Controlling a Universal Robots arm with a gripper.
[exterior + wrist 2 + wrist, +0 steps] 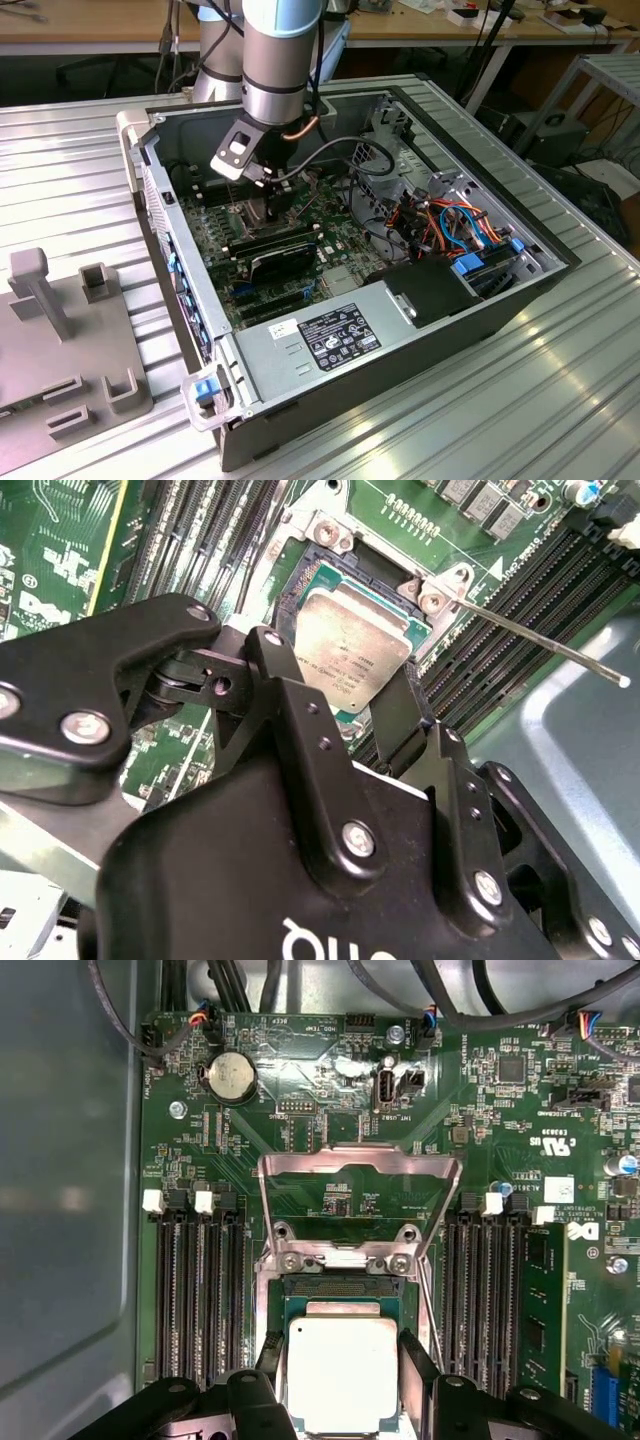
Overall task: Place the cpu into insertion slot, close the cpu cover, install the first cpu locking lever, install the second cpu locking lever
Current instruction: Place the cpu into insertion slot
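I have the arm reaching down into the open grey metal computer case (pixel 478 165), toward its far end on the exterior view's left. In the first wrist view the black two-fingered gripper (pixel 341 1345) is spread to just the width of the cpu (pixel 342 1370), a small flat square chip with a dull silver-beige metal top. One finger lies against each of two opposite edges, so I judge it is holding the chip, not merely flanking it.

The chip sits squarely over the insertion slot (pixel 330 1287), the dark square socket in its silver frame on the green motherboard (pixel 300 1100). I cannot tell whether it is fully down on the contacts or a hair above them.

The cpu cover (pixel 350 1157), a thin silver frame plate with a square window, stands swung open on its hinge just beyond the socket. A thin silver locking lever rod (pixel 540 638) sticks out free past one corner of the socket.

My main worry is tilt. If the chip goes in cocked or slightly rotated, the fine contacts under it could bend. Uneven parting of the fingers could also drag or lift one edge. The long black memory slots (pixel 200 1290) run close on both sides, so there is little room for the fingers. The loose lever is near enough to one finger to snag.
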